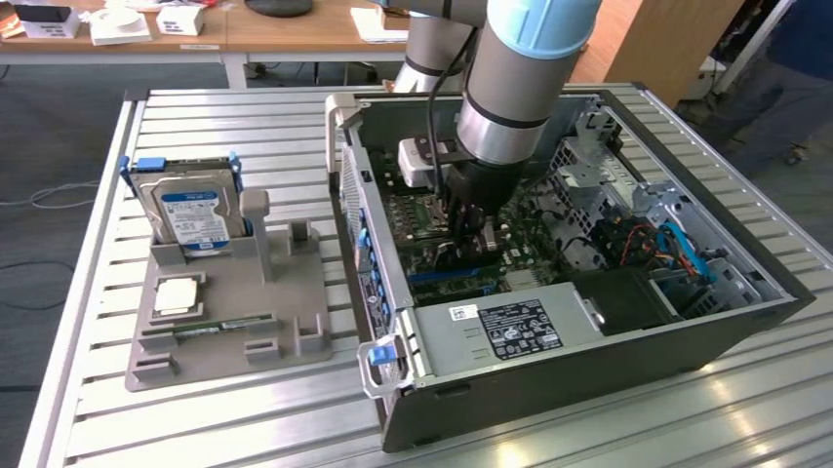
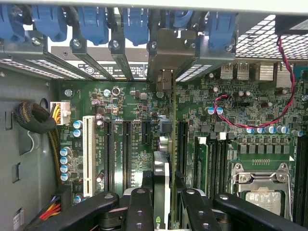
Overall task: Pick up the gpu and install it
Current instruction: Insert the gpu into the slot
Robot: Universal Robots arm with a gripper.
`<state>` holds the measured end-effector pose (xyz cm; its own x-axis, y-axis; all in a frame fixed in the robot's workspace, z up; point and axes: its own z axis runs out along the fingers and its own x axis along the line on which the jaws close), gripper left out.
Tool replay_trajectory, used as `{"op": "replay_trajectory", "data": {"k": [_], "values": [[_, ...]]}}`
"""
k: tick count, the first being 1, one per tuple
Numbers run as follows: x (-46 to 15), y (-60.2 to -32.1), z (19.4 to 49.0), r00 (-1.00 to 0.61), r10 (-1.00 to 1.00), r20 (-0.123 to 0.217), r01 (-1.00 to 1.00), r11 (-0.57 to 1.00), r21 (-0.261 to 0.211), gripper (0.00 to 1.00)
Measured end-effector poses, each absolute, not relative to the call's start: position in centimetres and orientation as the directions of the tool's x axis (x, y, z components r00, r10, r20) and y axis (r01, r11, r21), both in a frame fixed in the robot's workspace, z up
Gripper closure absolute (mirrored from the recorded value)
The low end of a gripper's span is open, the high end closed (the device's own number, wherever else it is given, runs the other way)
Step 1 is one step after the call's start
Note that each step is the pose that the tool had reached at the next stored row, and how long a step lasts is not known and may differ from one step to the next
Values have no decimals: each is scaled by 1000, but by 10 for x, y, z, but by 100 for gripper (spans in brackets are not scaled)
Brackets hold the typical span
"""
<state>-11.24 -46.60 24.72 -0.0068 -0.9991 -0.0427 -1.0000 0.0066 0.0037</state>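
Right now your gripper (image 2: 163,204) is pinching the gpu (image 2: 162,168) edge-on, deep inside the open computer case (image 1: 547,390) on the table (image 1: 195,419). The card stands upright over the motherboard (image 2: 226,110), between the black expansion slots (image 2: 126,149), its metal bracket (image 2: 166,53) against the case's rear wall.

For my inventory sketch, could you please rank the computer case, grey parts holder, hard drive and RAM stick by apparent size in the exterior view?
Largest to smallest:
1. computer case
2. grey parts holder
3. hard drive
4. RAM stick
No close calls.
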Motion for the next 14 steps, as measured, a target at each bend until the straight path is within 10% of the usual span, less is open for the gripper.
{"op": "replay_trajectory", "data": {"k": [14], "values": [[-112,-466,246,-19,-999,-43,-1000,18,4,73]]}}
